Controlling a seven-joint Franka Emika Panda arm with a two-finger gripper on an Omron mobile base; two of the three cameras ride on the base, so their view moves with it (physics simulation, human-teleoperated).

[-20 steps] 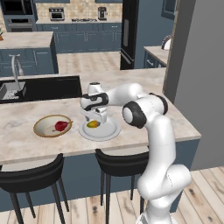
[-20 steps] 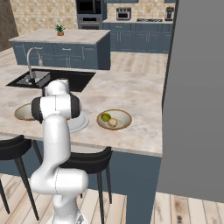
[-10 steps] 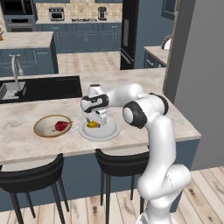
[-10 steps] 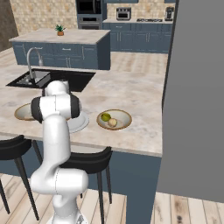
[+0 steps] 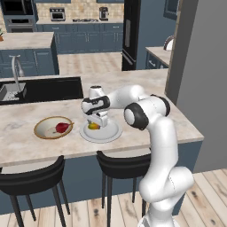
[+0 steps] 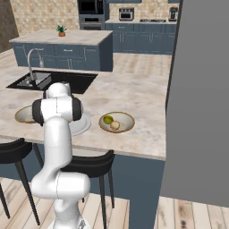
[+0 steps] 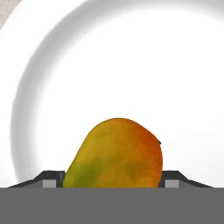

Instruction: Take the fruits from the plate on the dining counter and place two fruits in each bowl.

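The orange-yellow fruit (image 7: 116,153) lies on the white plate (image 7: 131,57), between my gripper's (image 7: 112,180) two fingertips (image 7: 53,178), which stand open close on either side of it. Seen from the left base, the gripper (image 5: 94,124) is down on the plate (image 5: 113,134) over that fruit (image 5: 93,127). One bowl (image 5: 42,133) to the plate's left holds the dark red fruit (image 5: 62,127). The other bowl (image 6: 129,120), right of the plate (image 6: 84,126), holds the yellow-green fruit (image 6: 108,119) and the pinkish peach fruit (image 6: 115,125).
The dining counter (image 5: 155,119) carries a sink with a faucet (image 5: 17,71) at its far left. Two black stools (image 5: 117,162) stand under the near edge. A grey wall (image 6: 201,103) rises at the counter's right end.
The gripper has come down from just above the plate onto the orange-yellow fruit. Bowls, plate and the other fruits have not moved.
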